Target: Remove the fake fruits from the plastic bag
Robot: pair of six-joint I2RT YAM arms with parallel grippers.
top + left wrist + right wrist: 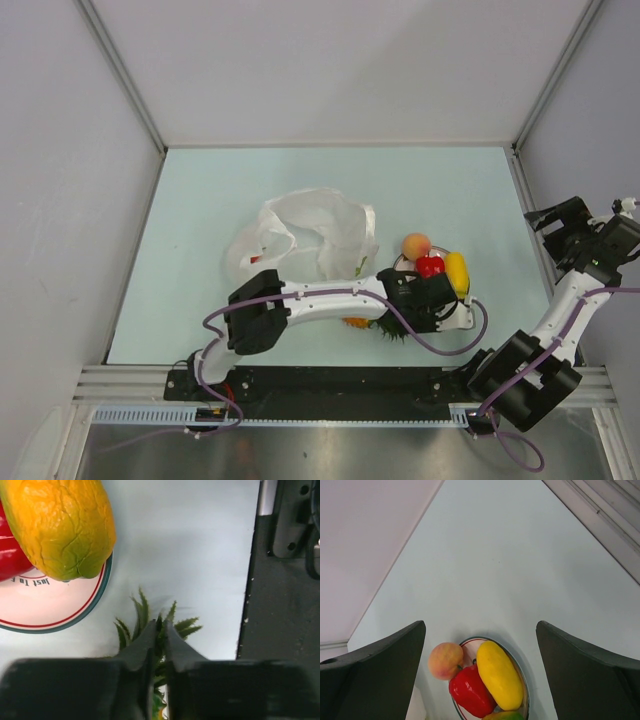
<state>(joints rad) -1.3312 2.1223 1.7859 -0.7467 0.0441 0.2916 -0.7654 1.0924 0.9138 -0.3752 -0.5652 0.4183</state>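
as things lie now, progress: judged well along; five fake fruits are out of the plastic bag [300, 235] and none shows inside it.
on the plate: red fruit [470, 692], long yellow fruit [500, 675] and yellow-orange mango [60, 527] with a green tip lie together on the white plate [75, 616].
peach [445, 661]: at the plate's rim, touching the red fruit; whether it sits on the rim or just beside it i cannot tell.
pineapple [357, 322]: lies on the table [250, 180] just beside the plate, near the front edge and under the left arm, well apart from the bag.
left gripper [161, 630]: fingers drawn nearly together with leaves of the pineapple's green crown [142, 615] pinched between them; judged a grasp on the crown.
right gripper [481, 625]: fingers spread wide and holding nothing, raised at the right side of the table, looking down on the plate.
bag: limp and crumpled on the table, left of the plate; no fruit shape shows through it, though its folds could hide a small one.
left to do: judged little; deal with the pineapple, then check the bag for any fruit left.
writing on plate: dark grey-green letters "just to" and then one more letter cut off at the mango, inside a red and green ring, upside-down in the left wrist view.
marks on bag: one small red and one small green, too small to read.
brands: none readable.
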